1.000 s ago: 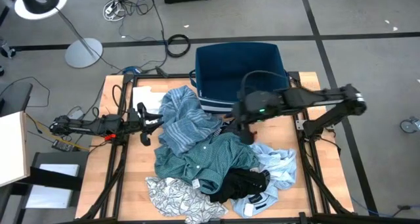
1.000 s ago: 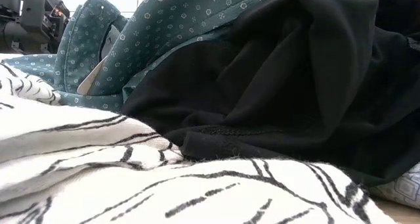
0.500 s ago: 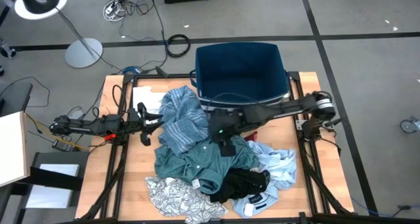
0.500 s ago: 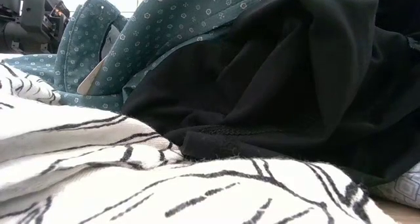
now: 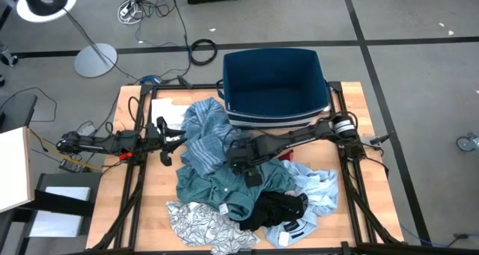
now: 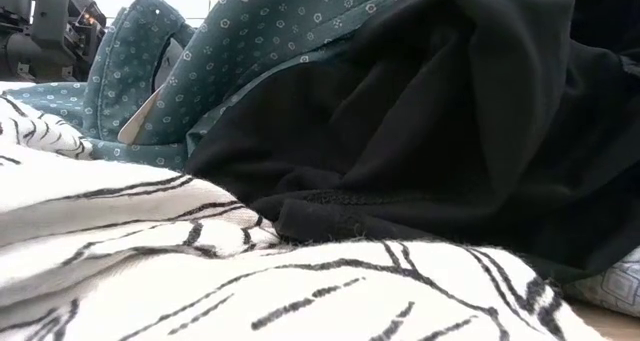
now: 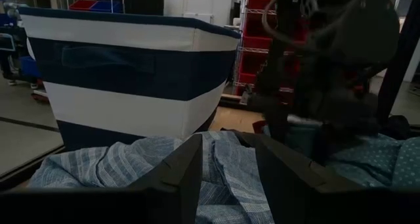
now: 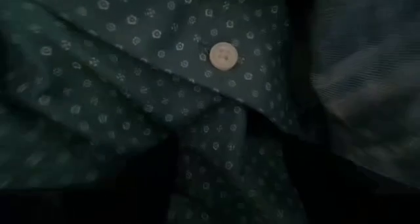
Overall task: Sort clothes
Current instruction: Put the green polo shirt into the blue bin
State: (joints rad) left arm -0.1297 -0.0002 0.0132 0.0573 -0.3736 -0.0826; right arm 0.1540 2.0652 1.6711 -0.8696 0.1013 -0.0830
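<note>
Your right tool (image 5: 249,167) is down on the teal green shirt (image 5: 224,184) in the middle of the surface (image 5: 146,210), jaws spread wide, nothing visibly gripped. Your left tool (image 5: 171,141) waits at the pile's left edge, fingers (image 7: 180,168) parted and empty, just beside the blue striped garment (image 5: 209,131). The black garment (image 5: 277,209) and leaf-print piece (image 5: 198,225) lie at the near edge, the light blue garment (image 5: 318,186) to the right.
</note>
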